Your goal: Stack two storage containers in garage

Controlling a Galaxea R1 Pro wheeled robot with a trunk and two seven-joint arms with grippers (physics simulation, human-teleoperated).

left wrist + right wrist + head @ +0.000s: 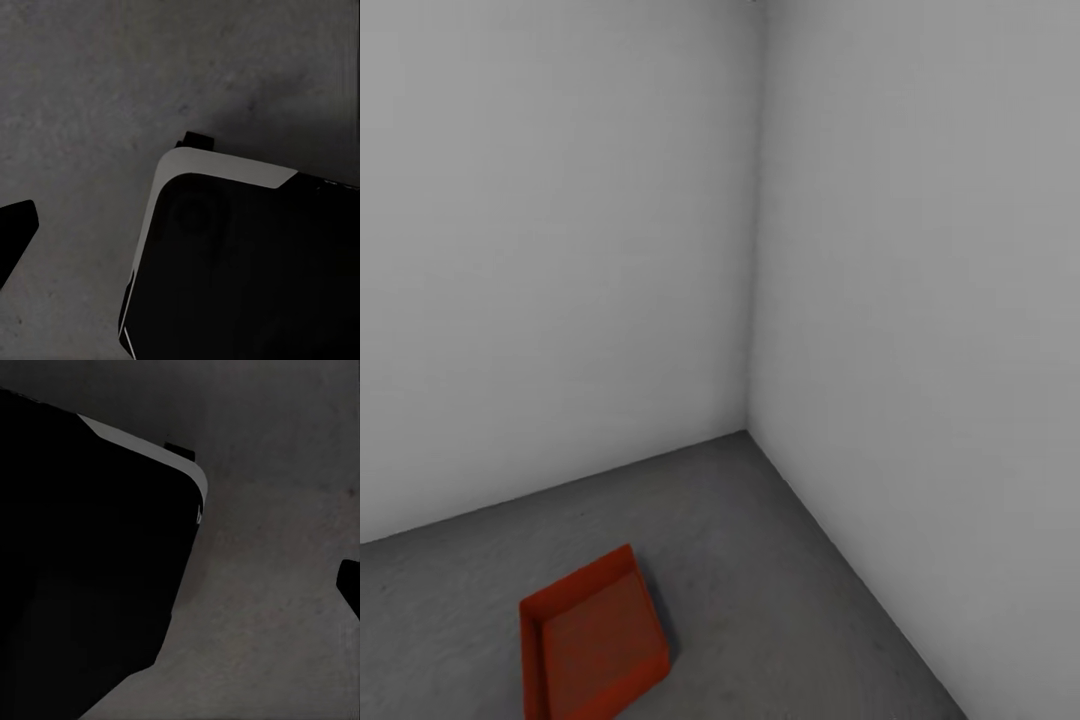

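Observation:
One red-orange storage container lies flat on the dark grey concrete floor of the garage, low in the head view, turned at an angle to the walls, with nothing in it. The second container is out of view. In the left wrist view a single black fingertip of my left gripper pokes in at the picture's edge over bare floor. In the right wrist view one black fingertip of my right gripper shows the same way. Nothing sits between the fingers of either gripper.
Two plain pale grey walls meet in a corner behind the container. Both wrist views look down on my own black base with its white trim over the concrete.

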